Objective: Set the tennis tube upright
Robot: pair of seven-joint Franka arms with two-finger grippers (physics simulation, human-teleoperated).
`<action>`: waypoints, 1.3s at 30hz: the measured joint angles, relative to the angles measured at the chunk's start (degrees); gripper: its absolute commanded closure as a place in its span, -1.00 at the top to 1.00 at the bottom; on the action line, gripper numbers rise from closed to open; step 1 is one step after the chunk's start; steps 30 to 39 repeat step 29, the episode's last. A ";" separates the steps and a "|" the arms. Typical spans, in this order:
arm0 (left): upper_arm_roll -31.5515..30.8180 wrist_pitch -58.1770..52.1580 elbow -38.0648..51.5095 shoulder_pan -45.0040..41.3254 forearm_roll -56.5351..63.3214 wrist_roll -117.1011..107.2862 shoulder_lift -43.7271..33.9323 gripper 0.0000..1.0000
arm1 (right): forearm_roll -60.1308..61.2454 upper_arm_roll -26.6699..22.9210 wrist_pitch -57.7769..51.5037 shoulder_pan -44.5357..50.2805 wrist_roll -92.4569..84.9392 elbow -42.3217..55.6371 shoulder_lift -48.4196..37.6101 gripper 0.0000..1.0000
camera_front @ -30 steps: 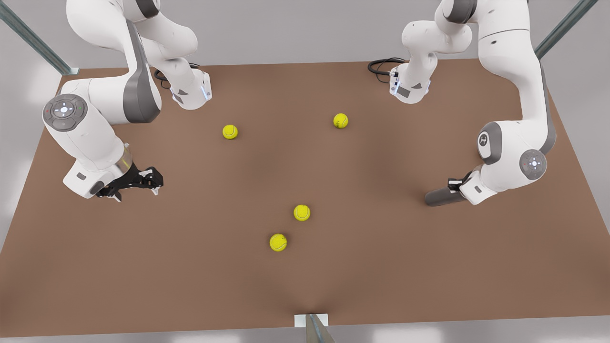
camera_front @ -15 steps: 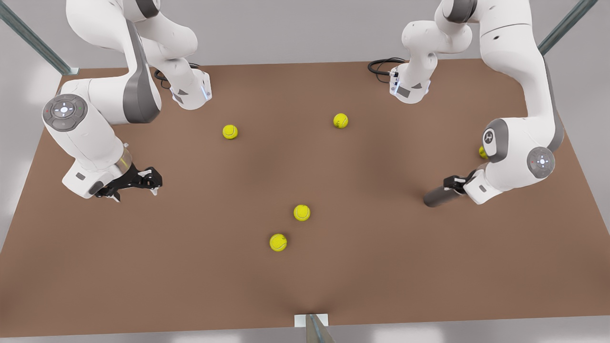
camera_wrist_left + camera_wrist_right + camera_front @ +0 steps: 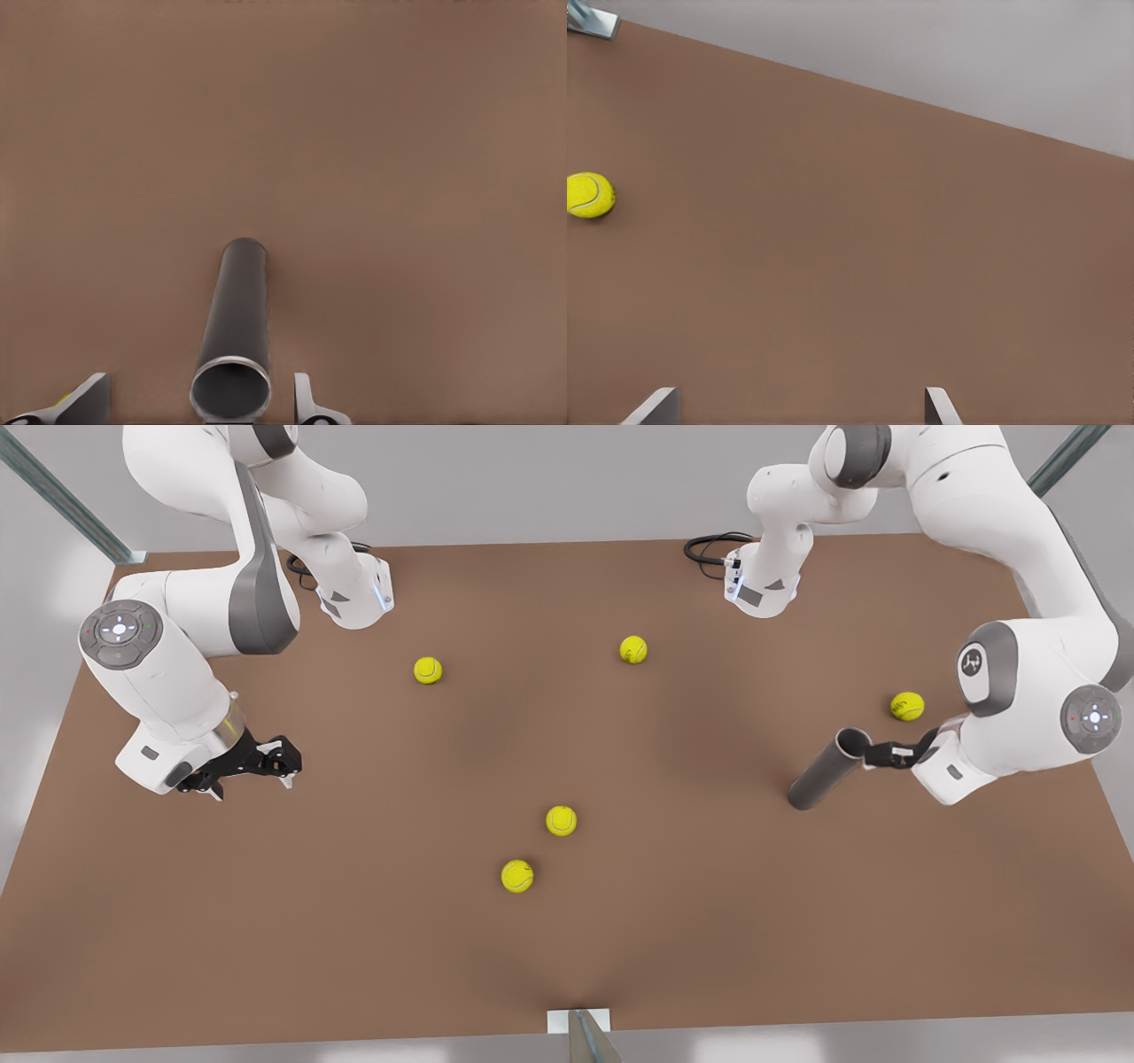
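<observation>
One tennis tube [image 3: 819, 772] sits at about 3 o'clock on the brown table [image 3: 709, 921] in the front view. It is tilted: closed end on the table toward 7 o'clock, open silvery-rimmed end raised toward 1 o'clock.

Left gripper [image 3: 890, 755] is just beside the raised rim. In the left wrist view its fingers [image 3: 304, 394] stand spread either side of the rim, with table showing in the gaps. No pinch visible, so I cannot tell what props the tube.

Right gripper [image 3: 266, 766] waits at 9 o'clock, claw spread, nothing in it.

Five tennis balls lie loose; the nearest ball [image 3: 907, 706] is near the left arm, apart from the tube.

Handling, my judgement: rigid, light, hollow, smooth-walled, so likely to roll or slip. Best hold is across the wall just below the rim, then pivot over the grounded end. Risk: the base skids as it tips.
</observation>
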 measured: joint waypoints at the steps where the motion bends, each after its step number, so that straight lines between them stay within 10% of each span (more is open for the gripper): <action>1: -0.96 -0.60 0.37 -0.07 0.87 -1.82 -0.08 1.00 | 0.00 0.00 0.00 0.01 0.00 -0.05 0.00 1.00; 39: -3.28 0.94 -2.83 -0.04 7.48 -3.44 -4.83 1.00 | 5.24 0.10 0.49 -4.00 0.07 0.04 4.65 1.00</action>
